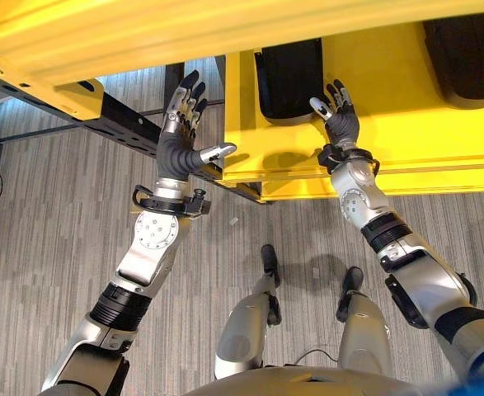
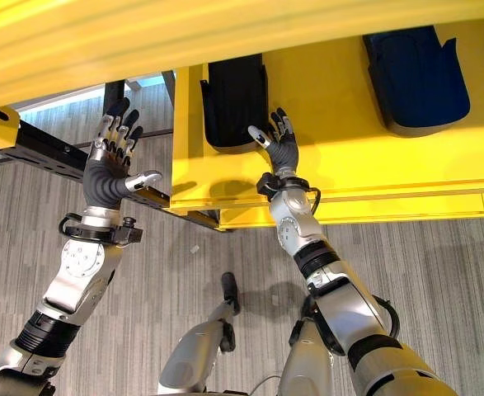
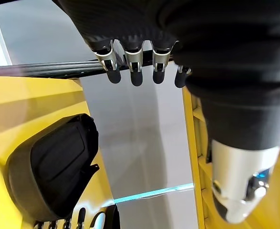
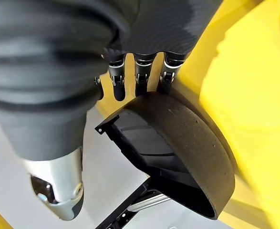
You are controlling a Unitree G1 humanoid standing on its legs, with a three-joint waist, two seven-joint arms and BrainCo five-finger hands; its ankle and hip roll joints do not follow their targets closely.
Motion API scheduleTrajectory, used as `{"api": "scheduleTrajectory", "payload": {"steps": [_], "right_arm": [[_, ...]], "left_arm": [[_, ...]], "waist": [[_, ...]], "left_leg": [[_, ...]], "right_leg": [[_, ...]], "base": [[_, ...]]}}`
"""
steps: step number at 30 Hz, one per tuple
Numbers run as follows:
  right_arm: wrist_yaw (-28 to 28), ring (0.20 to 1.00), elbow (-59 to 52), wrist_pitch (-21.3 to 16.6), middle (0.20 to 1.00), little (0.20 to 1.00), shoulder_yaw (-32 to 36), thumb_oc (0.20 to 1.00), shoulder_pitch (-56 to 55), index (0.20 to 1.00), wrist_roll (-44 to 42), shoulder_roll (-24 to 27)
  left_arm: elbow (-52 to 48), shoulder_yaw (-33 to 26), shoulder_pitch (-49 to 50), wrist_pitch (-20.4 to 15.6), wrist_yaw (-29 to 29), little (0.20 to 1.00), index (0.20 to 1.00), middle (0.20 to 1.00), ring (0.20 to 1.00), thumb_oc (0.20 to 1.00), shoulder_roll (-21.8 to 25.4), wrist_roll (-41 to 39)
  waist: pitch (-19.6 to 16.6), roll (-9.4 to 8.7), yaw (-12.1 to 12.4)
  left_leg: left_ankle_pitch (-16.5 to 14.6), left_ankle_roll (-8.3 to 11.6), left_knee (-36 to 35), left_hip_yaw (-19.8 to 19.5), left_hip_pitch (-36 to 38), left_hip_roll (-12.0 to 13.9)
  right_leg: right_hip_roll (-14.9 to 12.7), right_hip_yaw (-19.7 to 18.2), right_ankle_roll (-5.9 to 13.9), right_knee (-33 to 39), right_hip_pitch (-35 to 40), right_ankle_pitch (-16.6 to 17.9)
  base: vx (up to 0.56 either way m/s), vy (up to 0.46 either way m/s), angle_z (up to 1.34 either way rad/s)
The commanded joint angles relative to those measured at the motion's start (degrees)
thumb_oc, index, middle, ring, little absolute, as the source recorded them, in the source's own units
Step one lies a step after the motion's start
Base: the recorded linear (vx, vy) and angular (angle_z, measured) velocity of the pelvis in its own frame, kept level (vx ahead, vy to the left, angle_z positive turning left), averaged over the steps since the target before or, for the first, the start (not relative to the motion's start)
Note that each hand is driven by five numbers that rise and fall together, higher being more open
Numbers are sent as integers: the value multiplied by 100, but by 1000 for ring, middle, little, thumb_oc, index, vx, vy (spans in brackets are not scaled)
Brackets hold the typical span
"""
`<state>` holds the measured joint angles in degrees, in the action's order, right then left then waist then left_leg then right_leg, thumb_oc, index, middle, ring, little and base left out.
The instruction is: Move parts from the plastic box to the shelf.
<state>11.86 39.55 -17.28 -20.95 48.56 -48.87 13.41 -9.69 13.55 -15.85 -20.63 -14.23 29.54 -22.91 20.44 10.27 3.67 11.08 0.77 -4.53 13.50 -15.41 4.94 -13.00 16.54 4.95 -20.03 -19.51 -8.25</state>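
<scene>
A black moulded part (image 1: 287, 78) lies on the yellow shelf (image 1: 415, 132), near its left end. My right hand (image 1: 340, 124) is open over the shelf, its straight fingertips touching the part's near right edge. In the right wrist view the fingers (image 4: 137, 76) rest at the rim of the part (image 4: 178, 148), with the thumb held apart. My left hand (image 1: 176, 148) is open in the air just left of the shelf's corner, holding nothing. The same part (image 3: 54, 171) also lies past it in the left wrist view.
A second dark part (image 2: 415, 74) lies further right on the same shelf. A higher yellow shelf board (image 1: 143, 33) runs across the top. A black rack frame (image 1: 118, 124) stands behind my left hand. Grey striped floor (image 1: 52, 214) lies below.
</scene>
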Motion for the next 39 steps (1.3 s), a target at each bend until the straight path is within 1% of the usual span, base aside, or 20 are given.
{"api": "scheduleTrajectory", "payload": {"steps": [1,5,9,11,14,15,20,23,26,27,28,32,33,34,35,37,39], "right_arm": [[-117,1000,-276,-183,1000,1000,-13,1000,329,1000,-42,-308],[-20,1000,-348,-221,1000,1000,39,1000,351,1000,60,-224],[179,1000,-821,-282,1000,1000,148,1000,327,1000,394,46],[416,1000,-1420,-374,1000,1000,356,1000,232,1000,855,369],[616,1000,-1923,-416,1000,1000,506,1000,88,1000,1307,592],[737,1000,-2169,-419,1000,1000,594,1000,7,1000,1592,701],[822,1000,-2997,-308,1000,1000,620,1000,-302,1000,2457,983],[736,1000,-3320,-288,1000,1000,630,1000,-514,1000,2612,1021],[504,1000,-3713,-297,1000,1000,596,1000,-926,1000,2596,1009],[501,1000,-3723,-292,1000,1000,598,1000,-939,1000,2595,1009],[424,1000,-3844,-299,1000,1000,605,1000,-1088,1000,2566,1007],[83,1000,-4364,-323,1000,1000,683,1000,-1876,1000,2480,1007],[-9,1000,-4491,-325,1000,1000,727,1000,-2068,1000,2457,1038],[-249,1000,-4785,-339,1000,1000,838,1000,-2520,1000,2309,1088],[-332,1000,-4928,-355,1000,1000,934,1000,-2743,1000,2254,1150],[-572,1000,-5198,-334,1000,1000,1153,1000,-3271,1000,2152,1297],[-738,1000,-5419,-337,1000,1000,1372,1000,-3696,1000,2066,1399]], "left_arm": [[-455,-681,-1,-375,-354,1000,1000,1000,1000,1000,260,160],[-448,-694,11,-379,-375,1000,1000,1000,1000,1000,256,167],[-441,-721,6,-375,-390,1000,1000,1000,1000,1000,256,207],[-437,-769,32,-342,-418,1000,1000,1000,1000,1000,282,298],[-438,-807,48,-340,-423,1000,1000,1000,1000,1000,308,336],[-448,-822,70,-334,-422,1000,1000,1000,1000,1000,333,337],[-505,-894,208,-328,-296,1000,1000,1000,1000,1000,429,318],[-535,-941,336,-323,-215,1000,1000,1000,1000,1000,441,276],[-561,-970,499,-295,-97,1000,1000,1000,1000,1000,437,226],[-564,-970,507,-294,-94,1000,1000,1000,1000,1000,437,223],[-565,-975,561,-278,-55,1000,1000,1000,1000,1000,432,203],[-569,-960,918,-230,188,1000,1000,1000,1000,1000,317,18],[-538,-964,994,-227,248,1000,1000,1000,1000,1000,279,-39],[-522,-996,1225,-209,376,1000,1000,1000,1000,1000,186,-181],[-516,-1059,1346,-203,431,1000,1000,1000,1000,1000,145,-254],[-544,-1170,1696,-150,644,1000,1000,1000,1000,1000,62,-468],[-572,-1245,1945,-122,828,1000,1000,1000,1000,1000,1,-643]], "waist": [[167,-377,193],[165,-395,168],[159,-419,124],[145,-461,49],[124,-491,1],[108,-499,-21],[35,-511,-88],[-12,-520,-116],[-89,-528,-168],[-92,-527,-168],[-118,-529,-183],[-240,-591,-306],[-277,-611,-343],[-394,-636,-402],[-443,-670,-443],[-605,-709,-503],[-745,-754,-565]], "left_leg": [[-282,189,-47,221,451,31],[-290,187,-47,232,455,27],[-307,176,-47,241,469,32],[-328,168,-47,269,491,31],[-338,163,-47,287,514,35],[-348,161,-47,291,538,36],[-356,172,-47,314,635,49],[-356,181,-47,315,688,67],[-344,210,-47,329,776,113],[-345,211,-47,328,782,115],[-316,221,-47,337,801,153],[-258,302,-47,333,1024,298],[-239,322,-47,341,1066,341],[-164,377,-47,386,1145,480],[-156,407,-47,398,1207,527],[-58,482,-47,448,1304,695],[-6,541,-47,485,1439,820]], "right_leg": [[-77,-95,153,426,262,816],[-75,-103,150,400,243,818],[-78,-133,154,388,236,825],[-75,-170,165,389,224,829],[-72,-221,171,389,235,834],[-66,-238,174,390,238,833],[-50,-289,174,367,297,788],[-30,-294,165,367,348,773],[36,-314,147,404,453,752],[38,-312,146,410,462,754],[79,-305,129,450,499,783],[248,-277,101,546,783,709],[293,-273,93,580,841,700],[448,-283,48,700,954,731],[483,-288,45,700,1024,681],[645,-297,-17,832,1182,680],[764,-305,-41,877,1325,593]], "base": [[0,0,0],[0,0,0],[0,0,0],[2,9,2],[2,5,3],[0,0,0],[-2,0,-1],[0,-8,-4],[-4,-30,-4],[-18,-44,-3],[3,-56,-5],[-8,-92,-7],[-23,-150,-18],[-16,-160,-19],[-21,-178,-22],[-6,-161,-20],[16,-164,-18]]}}
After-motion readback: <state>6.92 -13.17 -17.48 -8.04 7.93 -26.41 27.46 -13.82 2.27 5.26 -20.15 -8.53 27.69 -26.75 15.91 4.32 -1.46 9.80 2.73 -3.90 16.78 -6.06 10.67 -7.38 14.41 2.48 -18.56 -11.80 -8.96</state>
